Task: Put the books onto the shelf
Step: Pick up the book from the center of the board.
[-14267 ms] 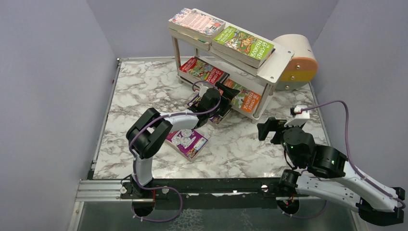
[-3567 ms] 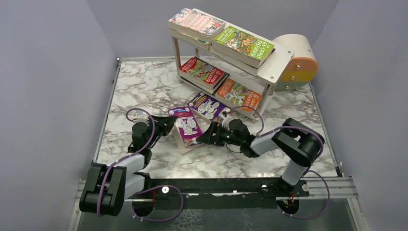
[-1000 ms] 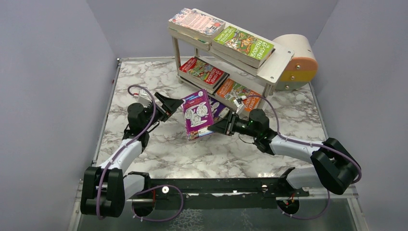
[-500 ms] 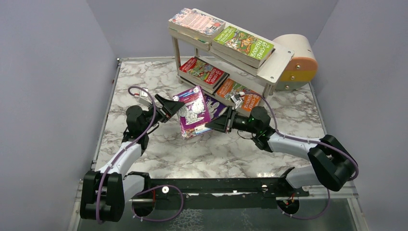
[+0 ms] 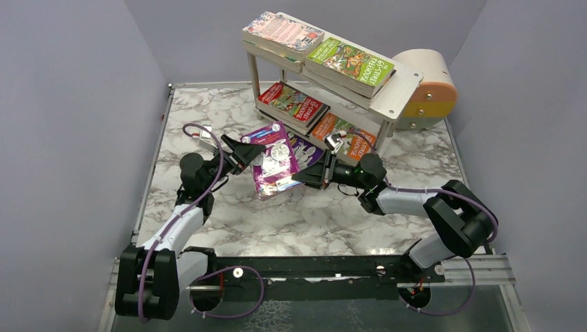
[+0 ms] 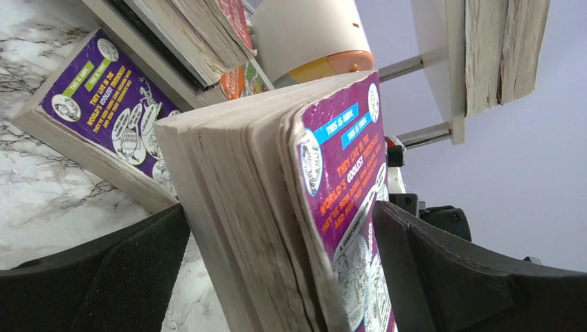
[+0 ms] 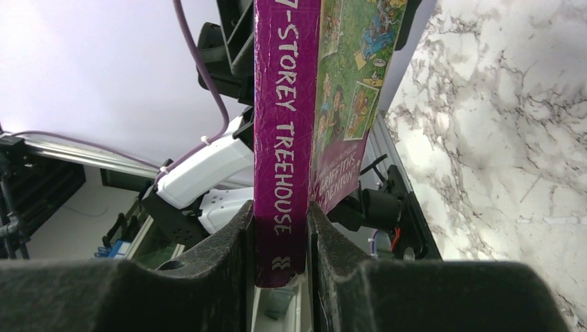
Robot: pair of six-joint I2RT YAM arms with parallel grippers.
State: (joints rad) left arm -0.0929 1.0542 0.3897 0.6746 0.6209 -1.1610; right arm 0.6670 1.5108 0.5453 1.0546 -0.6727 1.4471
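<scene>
My right gripper (image 5: 309,178) is shut on the spine of a purple book (image 5: 273,160) and holds it tilted above the table. In the right wrist view the spine (image 7: 280,138) is pinched between the pads, gripper (image 7: 280,257). My left gripper (image 5: 247,153) is open, and the book's page edge (image 6: 277,207) lies between its fingers (image 6: 471,277) with small gaps either side. A second purple book (image 5: 306,148) lies on the marble by the shelf (image 5: 396,93). The shelf holds a pink-patterned book (image 5: 282,31), a green book (image 5: 349,63), a red book (image 5: 294,104) and an orange book (image 5: 342,138).
A round beige-and-orange box (image 5: 428,86) stands behind the shelf at the right. Grey walls close in the marble table (image 5: 208,117) on three sides. A black rail (image 5: 311,266) runs along the near edge at the arm bases.
The right gripper has carried the purple book left and tilted it, so its free edge now sits between the left gripper's open fingers. The left arm has moved and risen.
</scene>
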